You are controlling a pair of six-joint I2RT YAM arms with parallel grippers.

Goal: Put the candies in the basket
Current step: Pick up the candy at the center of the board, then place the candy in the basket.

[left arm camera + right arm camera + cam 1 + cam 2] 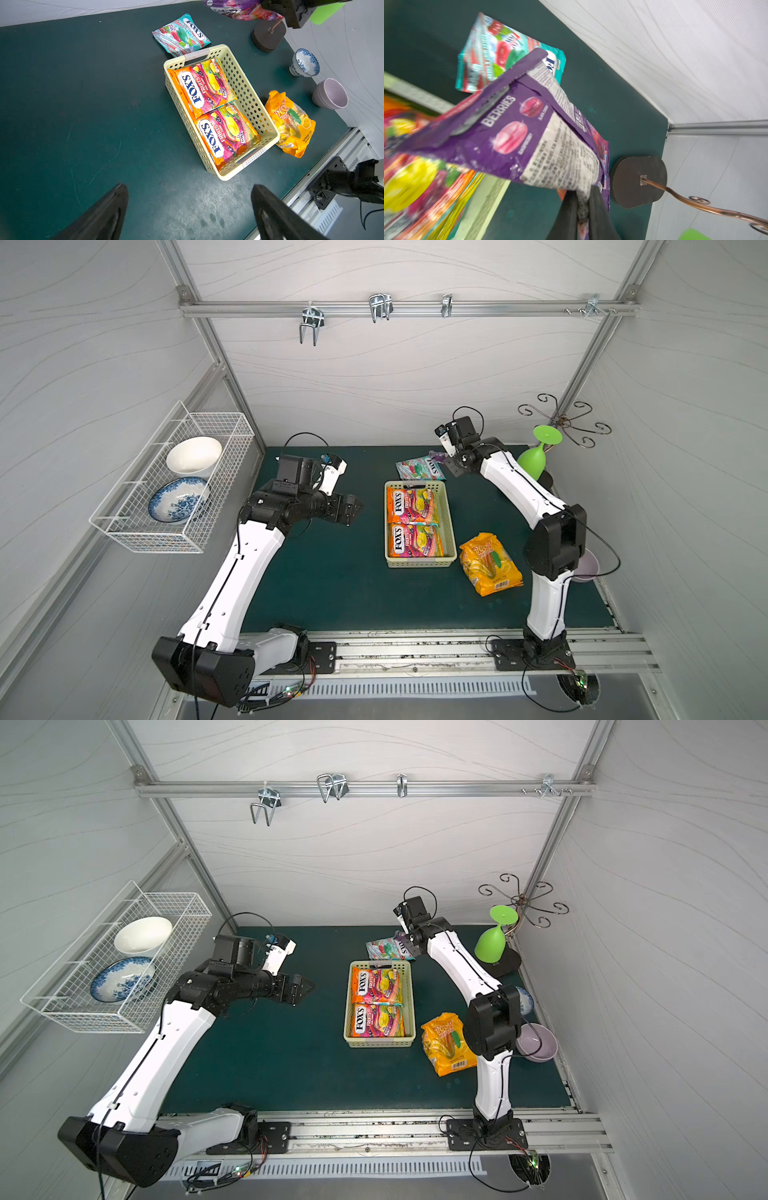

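Behind the far end of the basket (451,522), over one end of the teal packet (181,34), the right gripper (583,204) is clamped on an edge of the purple packet (517,133), which hangs clear of the table (83,104) w/ its free end sagging toward the basket. Step in hand, as I read it: carry & drop. Orange packets (205,87) already fill most of the basket floor, lying flat at both ends, so bring the purple one in above rim height, centre it over them, lower until the loose end rests on the orange ones, then let go; a release from high up could let the slippery film slide over the low wall. Pkt is gripped by a thin seam only, so move smoothly, no jerks. Watch the stand (637,180) just beside the gripper when pulling away. Left gripper (352,509) hovers w/ jaws wide apart, empty, well left of the basket, so it isn't in the way; it could steady the basket if nudged. Left to do after this: teal packet on the table touching the basket's far end, and the yellow bag (291,122) just beside its right wall.
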